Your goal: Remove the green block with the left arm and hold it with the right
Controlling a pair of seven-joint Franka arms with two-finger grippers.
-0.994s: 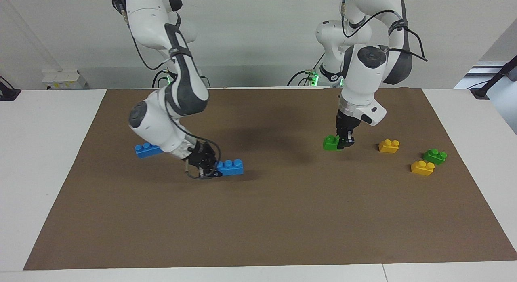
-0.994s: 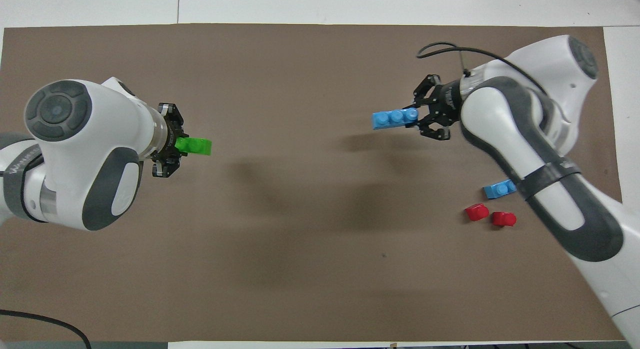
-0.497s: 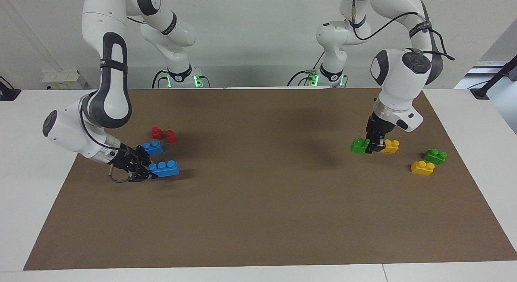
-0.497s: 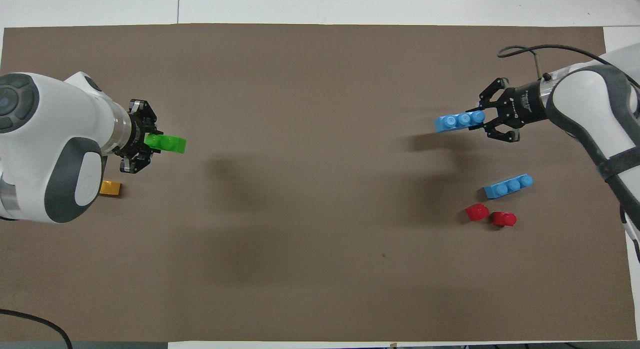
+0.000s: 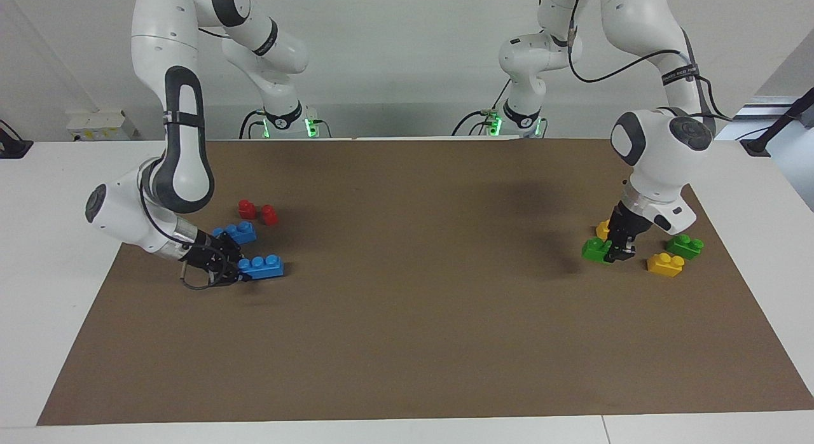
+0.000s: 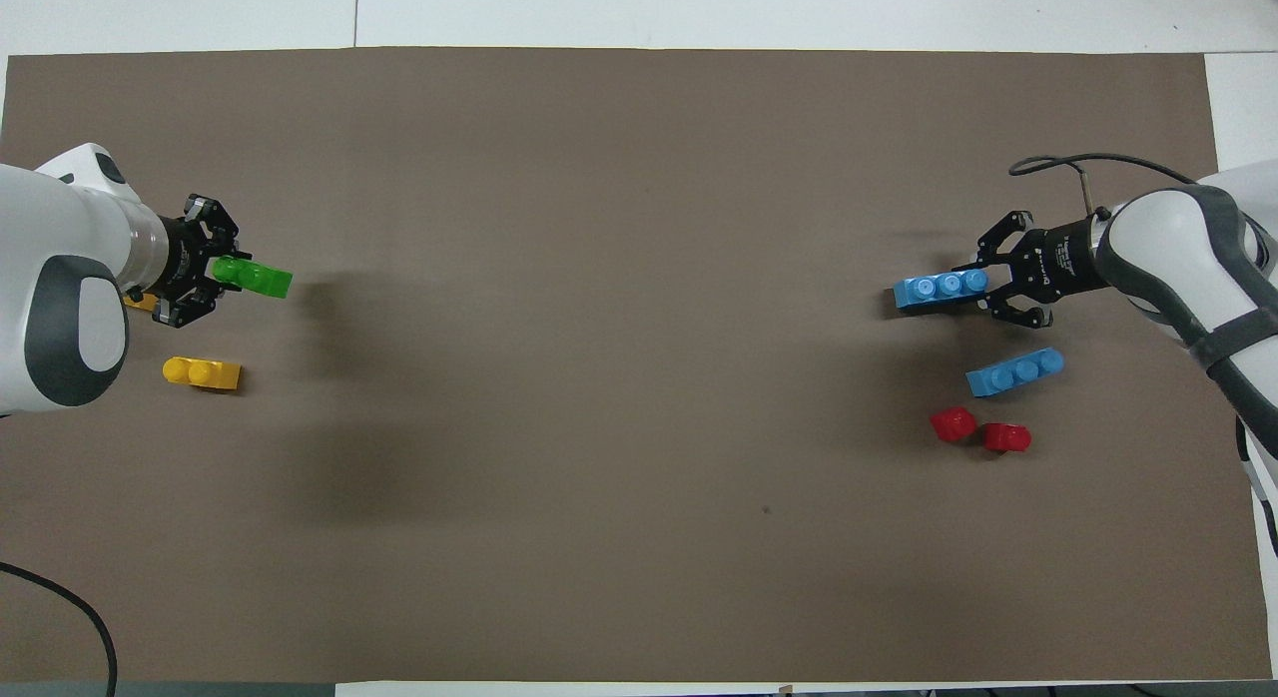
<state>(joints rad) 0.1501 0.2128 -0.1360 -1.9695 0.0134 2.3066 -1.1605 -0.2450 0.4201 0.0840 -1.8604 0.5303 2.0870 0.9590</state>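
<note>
My left hand (image 5: 615, 253) grips the green block (image 5: 595, 249) at the frame's lower right; right hand (image 5: 234, 271) holds a blue block (image 5: 261, 266). I'd lower gently, releasing only once it's flat on the desk (image 5: 407, 342).
</note>
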